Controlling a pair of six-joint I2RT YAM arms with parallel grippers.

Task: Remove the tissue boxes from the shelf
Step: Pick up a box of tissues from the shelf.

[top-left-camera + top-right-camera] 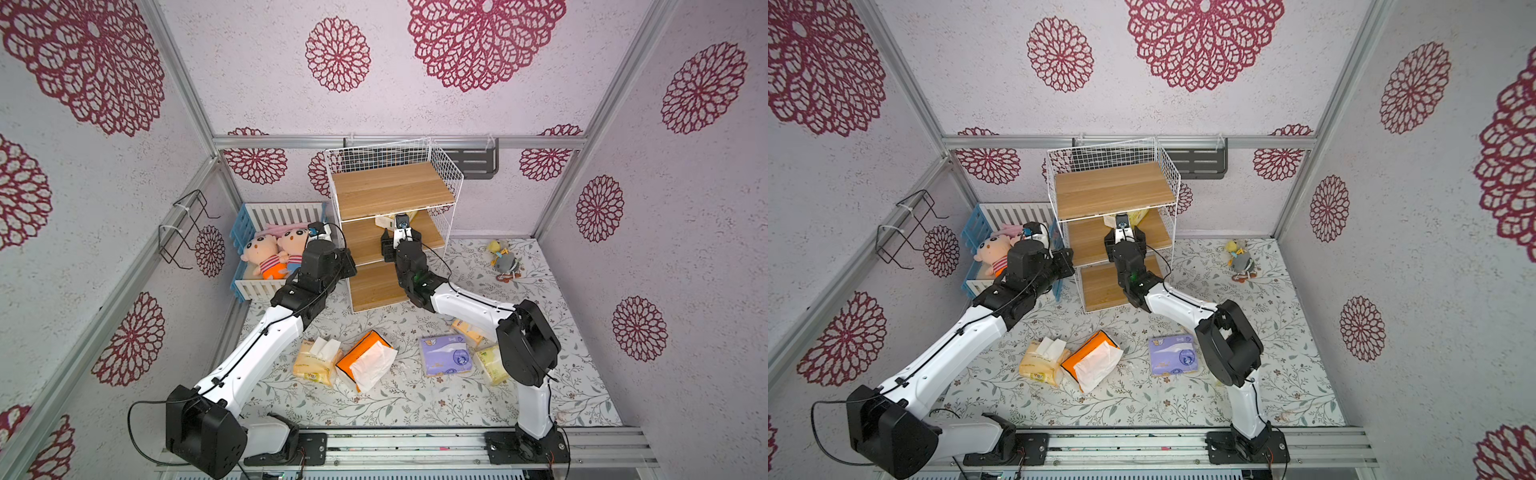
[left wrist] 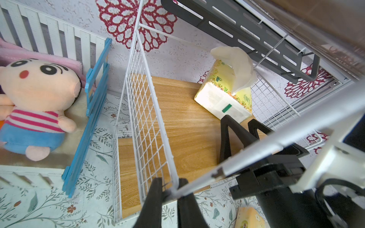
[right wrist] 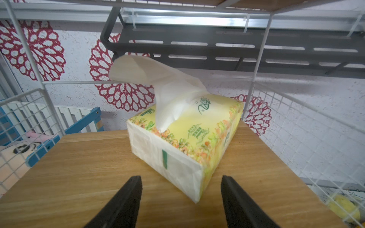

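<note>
Yellow-green tissue pack (image 3: 183,142) lay skewed, deep on the middle board of the shelf (image 1: 392,187), before the spread right claw (image 3: 180,197); closing off-centre risked shoving it against the wire. Left claw (image 2: 170,186) pinched the frame.

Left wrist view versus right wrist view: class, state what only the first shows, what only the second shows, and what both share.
Only left wrist: the left claw shut on the wire frame of the shelf, and a pale orange tissue pack on the patterned cloth. Only right wrist: a yellow toy beyond the mesh. Both: the yellow-green tissue pack on the middle board, the open right claw just short of it, the black wall rack.
</note>
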